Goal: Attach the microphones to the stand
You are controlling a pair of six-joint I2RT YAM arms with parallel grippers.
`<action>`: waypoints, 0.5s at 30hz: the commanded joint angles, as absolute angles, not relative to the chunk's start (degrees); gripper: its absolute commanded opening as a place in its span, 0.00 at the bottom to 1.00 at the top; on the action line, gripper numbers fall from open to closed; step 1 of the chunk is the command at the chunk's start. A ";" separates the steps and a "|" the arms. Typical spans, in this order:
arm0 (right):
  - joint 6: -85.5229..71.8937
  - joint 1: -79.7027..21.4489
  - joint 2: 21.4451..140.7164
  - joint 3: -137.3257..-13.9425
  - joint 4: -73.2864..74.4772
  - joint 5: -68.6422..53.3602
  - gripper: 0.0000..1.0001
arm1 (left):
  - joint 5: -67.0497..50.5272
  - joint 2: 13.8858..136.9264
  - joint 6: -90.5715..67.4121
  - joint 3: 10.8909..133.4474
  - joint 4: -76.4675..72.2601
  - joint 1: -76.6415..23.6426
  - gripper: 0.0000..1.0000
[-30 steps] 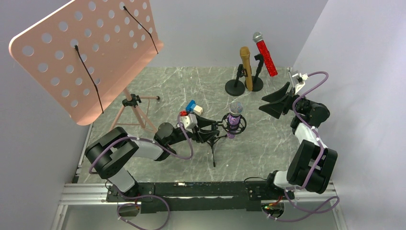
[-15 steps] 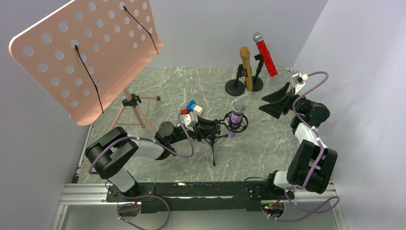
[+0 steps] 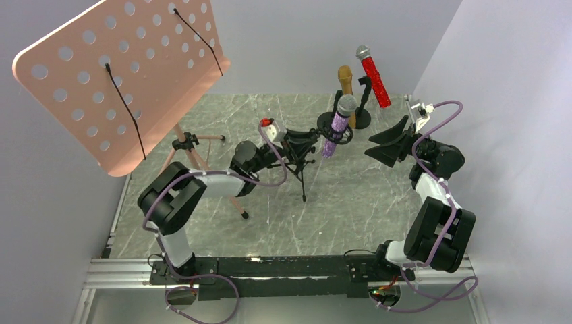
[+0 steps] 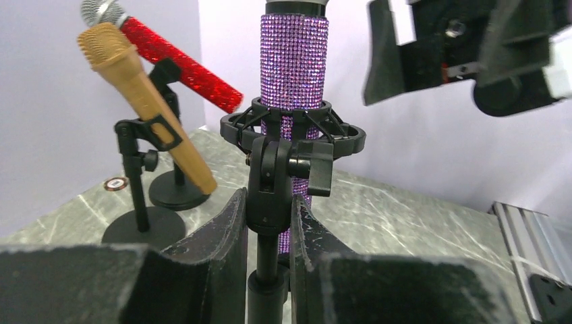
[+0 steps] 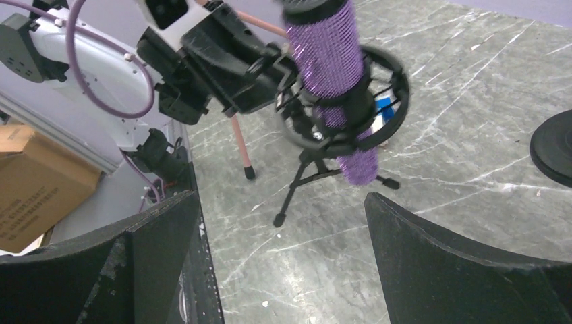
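Observation:
The purple glitter microphone (image 3: 335, 129) sits upright in the ring mount of a small black tripod stand (image 3: 303, 177). My left gripper (image 3: 291, 145) is shut on this stand's swivel joint (image 4: 270, 182), just under the ring, with a finger pressed on each side. The purple microphone (image 4: 294, 61) rises right above the left gripper (image 4: 268, 223). The gold microphone (image 3: 346, 77) and the red glitter microphone (image 3: 374, 77) lean in clips on two round-based stands at the back. My right gripper (image 3: 388, 145) hangs open to the right, and nothing lies between its fingers (image 5: 283, 256).
A large pink perforated music stand (image 3: 121, 74) fills the left, its pink tripod legs (image 3: 202, 165) beside my left arm. Black round bases (image 3: 357, 120) stand at the back. Grey walls close in at the back and right. A cardboard box (image 5: 34, 182) lies off the table.
My left gripper has shut on the tripod stand's joint and carried the stand, with the purple microphone in it, back and right toward the other two stands. The right arm has not moved.

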State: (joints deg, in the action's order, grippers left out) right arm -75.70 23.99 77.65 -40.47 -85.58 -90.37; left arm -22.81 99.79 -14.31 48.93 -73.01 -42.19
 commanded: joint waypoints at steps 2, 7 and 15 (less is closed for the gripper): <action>-75.97 23.81 77.30 -41.31 -98.31 -94.31 1.00 | -20.99 102.66 -18.05 57.46 -82.37 -39.38 0.00; -76.00 23.82 77.51 -41.31 -98.29 -94.48 1.00 | -19.10 107.82 -17.57 64.52 -82.12 -37.12 0.00; -75.94 23.78 77.80 -41.39 -98.28 -94.75 1.00 | -21.29 118.10 -20.81 80.47 -80.22 -32.28 0.00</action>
State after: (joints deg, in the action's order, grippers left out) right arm -75.70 23.99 77.69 -40.47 -85.60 -90.37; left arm -21.17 116.49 -17.93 71.61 -72.58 -34.83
